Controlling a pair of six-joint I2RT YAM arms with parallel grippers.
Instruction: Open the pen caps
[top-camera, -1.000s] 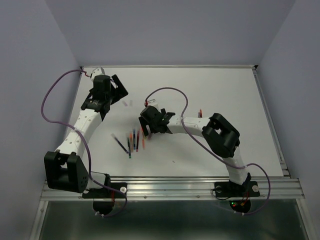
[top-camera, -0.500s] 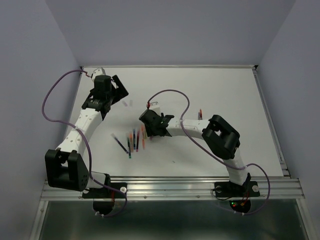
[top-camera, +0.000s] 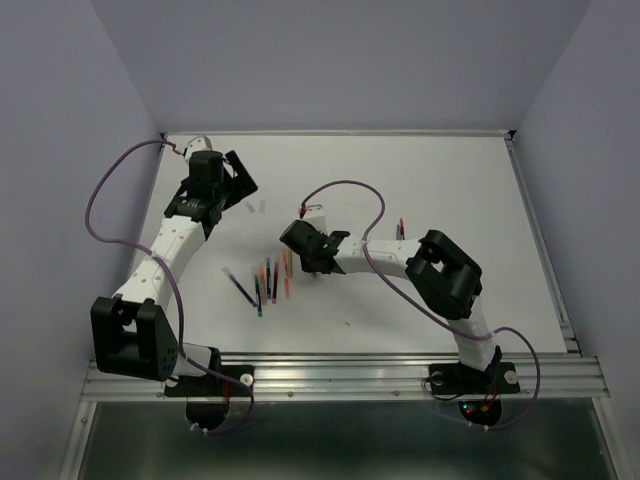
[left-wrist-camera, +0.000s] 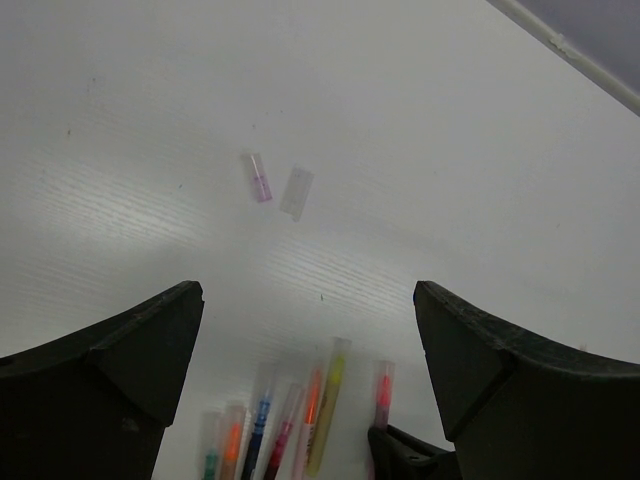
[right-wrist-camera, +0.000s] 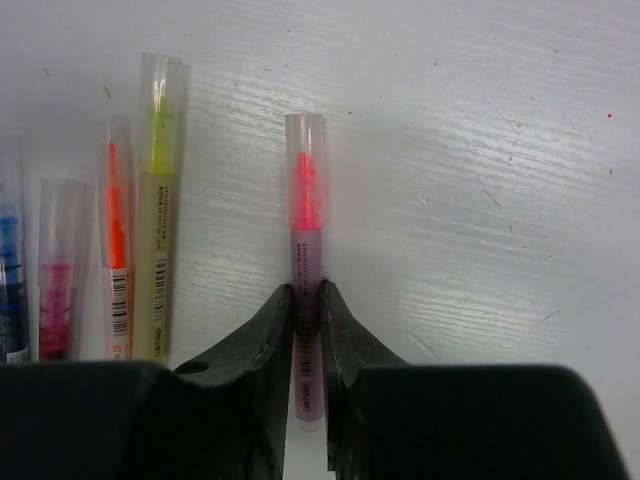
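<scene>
while the right gripper (right-wrist-camera: 305, 300) pinches the pink pen (right-wrist-camera: 305, 255) by its barrel, jaws nearly shut, the pen lies on the table (right-wrist-camera: 480, 150) just beside the other pens (right-wrist-camera: 155, 200), cap (right-wrist-camera: 304, 165) pointing straight ahead past the fingertips (right-wrist-camera: 270, 330). left gripper (left-wrist-camera: 308, 290) hangs wide open, empty, well apart at far left.

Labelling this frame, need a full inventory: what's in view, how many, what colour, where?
held pen: one, pale pink body, red tip, clear cap on, in the right hand
pens: several, count unclear, mixed colours, in a row at table centre
lone pen: one, dark with red end, just beyond the right forearm
loose caps: two, one pinkish, one clear, beyond the row
table: one, white
left hand: open, above the table near the loose caps
right hand: shut on the held pen
</scene>
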